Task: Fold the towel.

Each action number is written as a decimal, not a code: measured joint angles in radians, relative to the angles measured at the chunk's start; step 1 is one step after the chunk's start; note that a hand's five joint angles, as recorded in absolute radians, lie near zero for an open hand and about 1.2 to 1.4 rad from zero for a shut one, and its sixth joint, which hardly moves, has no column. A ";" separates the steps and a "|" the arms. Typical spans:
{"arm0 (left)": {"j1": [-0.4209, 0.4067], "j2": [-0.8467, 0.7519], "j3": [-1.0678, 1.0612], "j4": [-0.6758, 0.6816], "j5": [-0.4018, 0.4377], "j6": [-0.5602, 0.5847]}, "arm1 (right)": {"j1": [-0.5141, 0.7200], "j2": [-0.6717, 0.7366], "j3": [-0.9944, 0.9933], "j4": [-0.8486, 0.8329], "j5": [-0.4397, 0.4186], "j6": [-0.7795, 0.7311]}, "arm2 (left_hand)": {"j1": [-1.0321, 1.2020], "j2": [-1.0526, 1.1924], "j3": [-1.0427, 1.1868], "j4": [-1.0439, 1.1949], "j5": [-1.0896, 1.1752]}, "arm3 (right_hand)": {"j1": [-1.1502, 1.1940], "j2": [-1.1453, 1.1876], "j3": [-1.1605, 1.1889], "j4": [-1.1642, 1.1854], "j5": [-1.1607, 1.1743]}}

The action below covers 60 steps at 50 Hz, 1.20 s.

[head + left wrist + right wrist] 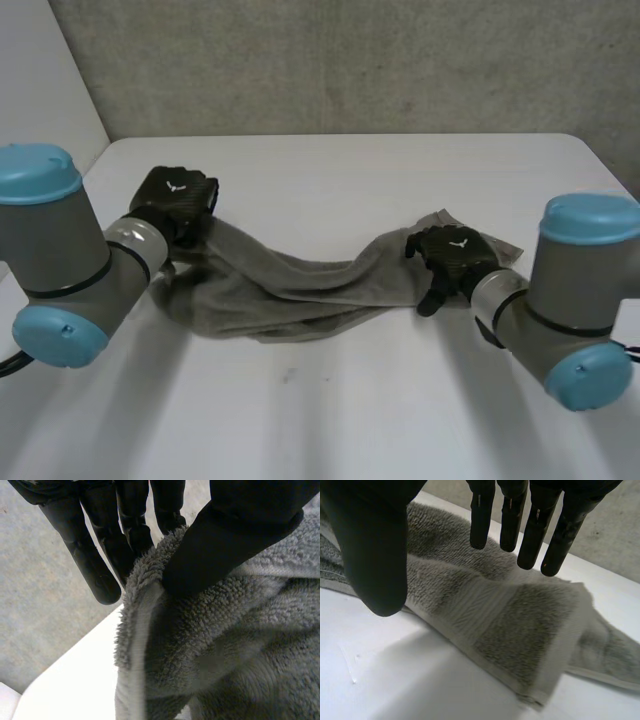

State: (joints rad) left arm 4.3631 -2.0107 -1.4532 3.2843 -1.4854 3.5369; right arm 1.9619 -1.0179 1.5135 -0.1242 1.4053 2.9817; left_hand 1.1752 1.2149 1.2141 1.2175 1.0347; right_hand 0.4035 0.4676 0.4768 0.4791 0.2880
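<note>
A grey terry towel (pixel 290 285) lies bunched into a long, rumpled rope across the middle of the white table (pixel 330 410), sagging toward the robot at its middle and stretched between the two hands. At its left end the cloth rises off the table to the left hand (pixel 175 198), which grasps it: in the left wrist view the thumb (pixel 240 530) presses the towel's hemmed edge against the fingers (pixel 97 565) behind it. The right end lies flat on the table, showing a smooth woven band and a stitched hem beside the looped pile. The right hand (pixel 455 255) hovers over that end, released, with its fingers (pixel 535 535) straight and spread apart from the thumb, holding nothing. Beyond the towel the tabletop runs bare to its rounded far corners. Behind it stands a rough, speckled grey wall (pixel 350 60), with a paler panel (pixel 40 80) on the left side.
</note>
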 measured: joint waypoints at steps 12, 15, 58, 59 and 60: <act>0.001 0.021 -0.021 -0.005 -0.001 -0.004 | 0.036 0.163 -0.107 -0.074 0.018 -0.019 | 0.000 0.000 0.000 0.000 0.000 | 0.240 0.288 0.278 0.265 0.249; 0.002 0.021 -0.024 -0.005 -0.001 -0.005 | 0.038 0.176 -0.118 -0.085 0.022 -0.020 | 0.000 0.000 0.000 0.000 0.000 | 0.371 0.451 0.430 0.426 0.408; 0.017 -0.030 -0.024 -0.237 0.002 0.184 | -0.056 -0.044 -0.308 0.648 -0.053 -0.555 | -0.001 0.001 0.002 0.000 0.000 | 0.532 0.706 0.707 0.713 0.667; 0.018 -0.050 0.021 -0.196 0.002 0.197 | -0.054 -0.017 -0.363 0.615 -0.039 -0.536 | -0.001 0.002 0.002 0.000 0.000 | 0.532 0.706 0.707 0.713 0.667; 0.019 -0.061 0.048 -0.168 0.001 0.202 | -0.053 -0.003 -0.399 0.588 -0.028 -0.520 | -0.001 0.002 0.002 0.000 0.000 | 0.532 0.706 0.707 0.713 0.667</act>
State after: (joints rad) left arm 4.3817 -2.0714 -1.4056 3.1165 -1.4841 3.7386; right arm 1.9094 -1.0204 1.1146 0.4636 1.3773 2.4612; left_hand 1.1739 1.2164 1.2159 1.2178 1.0347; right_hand 0.9354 1.1738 1.1842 1.1921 0.9549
